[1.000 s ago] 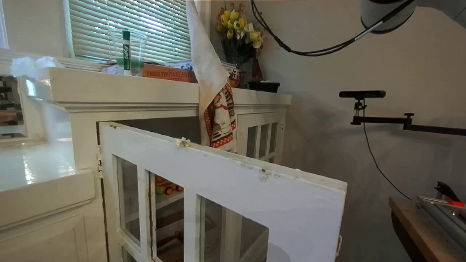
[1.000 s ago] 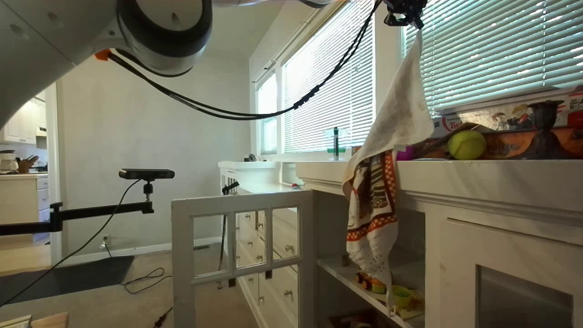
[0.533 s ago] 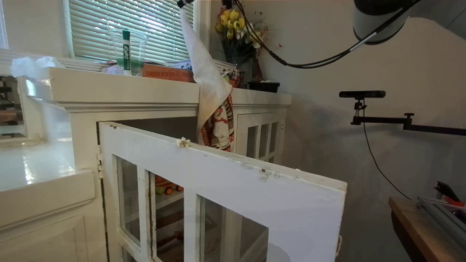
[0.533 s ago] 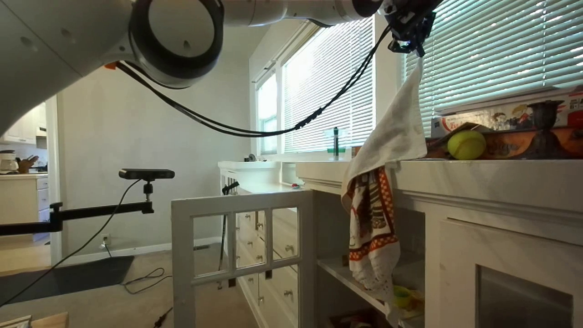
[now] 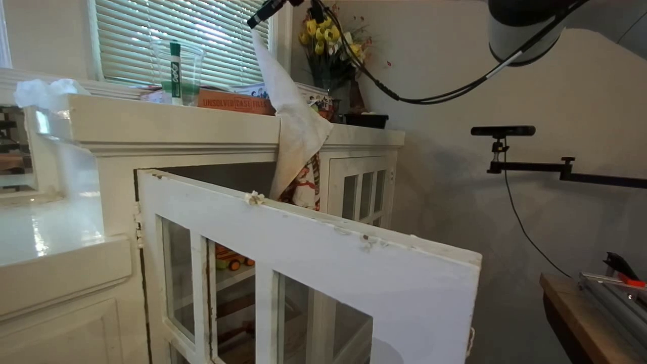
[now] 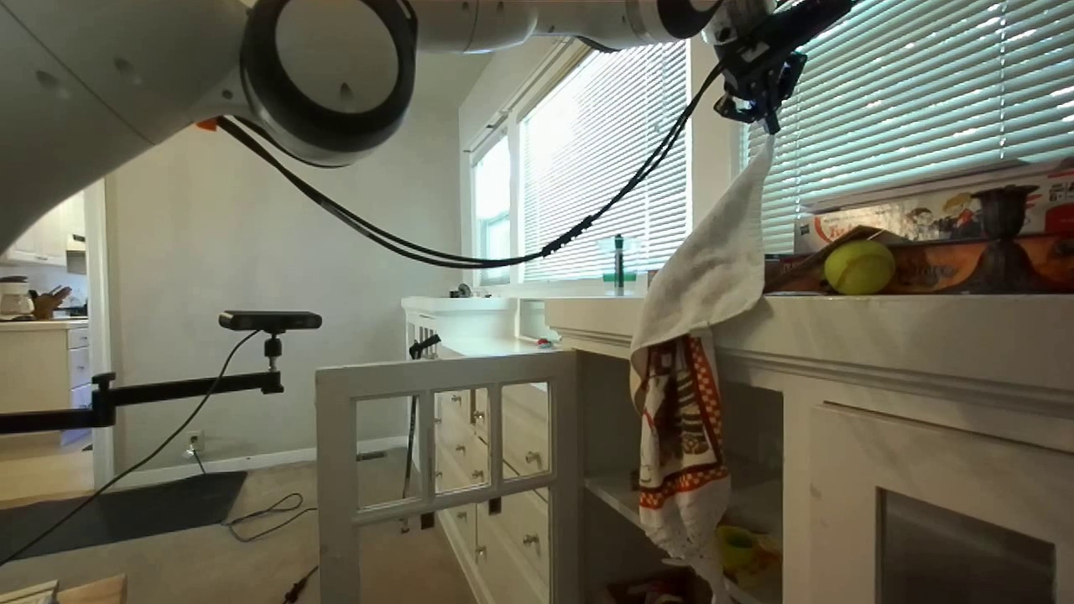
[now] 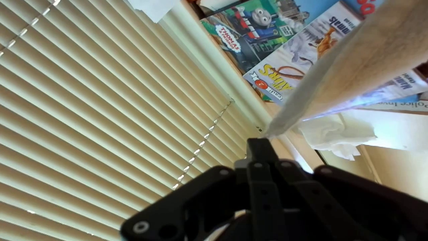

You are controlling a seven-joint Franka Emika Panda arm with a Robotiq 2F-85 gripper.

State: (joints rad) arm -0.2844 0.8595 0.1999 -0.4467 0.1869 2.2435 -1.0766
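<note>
Gripper (image 6: 770, 127) pinches towel (image 6: 713, 268) by one corner, jaws pressed nearly flat; towel looks thin there. Single-point hold likely why it hangs long, narrow. Drops past front edge of ledge (image 6: 906, 327), contact unclear, lower part across cabinet (image 6: 797, 503) opening. Door (image 5: 323, 237) stands open, so shelf (image 6: 619, 497) shows. Ball (image 6: 860, 267) on ledge near towel; books (image 7: 260, 36) by blinds (image 7: 83, 100).

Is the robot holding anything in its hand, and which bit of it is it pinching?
Yes, the hand is shut on the dish towel, pinching the pointed tip of its plain whitish end. The printed end hangs below.
</note>
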